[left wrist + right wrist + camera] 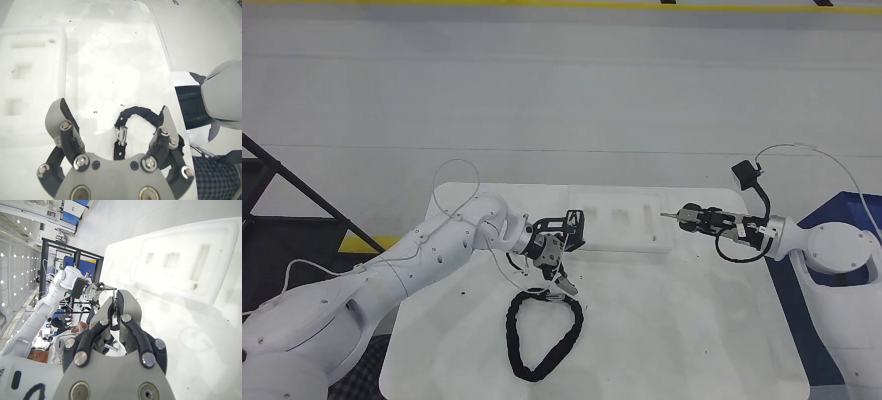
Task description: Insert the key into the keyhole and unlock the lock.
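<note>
The left gripper [113, 106] hangs low over the near-left part of the white table [682, 330], its 2 fingers [66, 113] spread wide, 1 on each side of the lock's silver cylinder [122, 135] without gripping it. The cylinder stands at the top of the black fabric-covered chain [542, 340], which lies in a loop on the table. Well apart, over on the right, the right gripper [689, 216] is pressed together on the key [115, 308], pinching it with the tip poking out past the fingertips, up beside the white foam tray [622, 222].
</note>
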You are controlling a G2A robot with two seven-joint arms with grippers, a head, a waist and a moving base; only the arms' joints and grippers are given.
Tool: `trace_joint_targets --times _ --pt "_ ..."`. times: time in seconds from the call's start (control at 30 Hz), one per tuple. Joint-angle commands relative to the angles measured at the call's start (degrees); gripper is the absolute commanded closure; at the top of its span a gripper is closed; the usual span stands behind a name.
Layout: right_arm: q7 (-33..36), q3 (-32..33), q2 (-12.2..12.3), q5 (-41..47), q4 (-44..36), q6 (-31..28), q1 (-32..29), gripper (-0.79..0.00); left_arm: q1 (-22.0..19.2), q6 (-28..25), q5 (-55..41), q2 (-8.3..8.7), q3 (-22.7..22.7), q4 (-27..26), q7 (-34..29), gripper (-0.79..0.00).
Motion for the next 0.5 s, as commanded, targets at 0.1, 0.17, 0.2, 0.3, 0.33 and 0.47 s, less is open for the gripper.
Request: trace_joint_targets --times 0.1,0.17,0.2,0.3,0.33,0.47 --pt "0.0 0.0 0.0 0.0 0.0 0.0 0.0 0.0 0.5 0.0 -0.67 0.01 0.0 0.61 -1.11 -0.785" --pt "0.0 0.0 0.0 0.0 0.0 0.0 0.0 0.0 0.5 0.0 -0.67 0.01 0.0 0.61 -1.11 -0.785" --pt "0.0 0.0 0.0 0.0 0.0 0.0 0.0 0.0 0.5 0.0 -0.67 0.01 0.0 0.61 -1.11 -0.785" --pt "0.0 0.0 0.0 0.0 0.0 0.0 0.0 0.0 0.5 0.0 -0.67 0.01 0.0 0.61 -1.11 -0.785" --pt "0.0 0.0 0.0 0.0 0.0 0.0 0.0 0.0 0.5 0.0 -0.67 0.01 0.0 0.61 -1.11 -0.785" --pt "0.0 0.0 0.0 0.0 0.0 0.0 0.0 0.0 0.56 0.39 -0.6 0.01 -0.14 0.53 -0.95 -0.785"
